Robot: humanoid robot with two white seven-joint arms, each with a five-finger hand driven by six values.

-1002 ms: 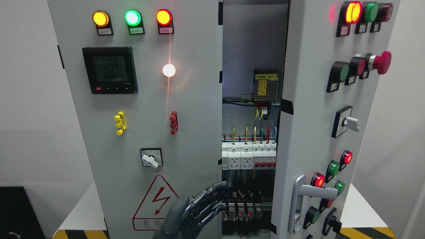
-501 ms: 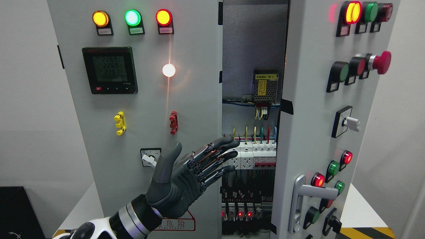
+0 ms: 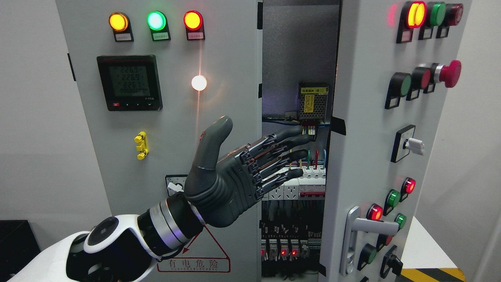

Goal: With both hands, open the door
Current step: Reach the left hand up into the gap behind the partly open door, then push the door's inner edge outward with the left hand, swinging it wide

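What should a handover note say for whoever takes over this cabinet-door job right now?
Left hand: open, fingers spread, holding nothing, raised in front of the gap between the two doors; contact with either door cannot be told.
Right hand: not in view.
Right door: swung partly open, its lever handle untouched at the lower right; the wiring and breakers inside show through the gap.
Left door: looks closed or nearly so.
Done: right door ajar.
Left: likely swing the doors wider, with the right hand brought in.
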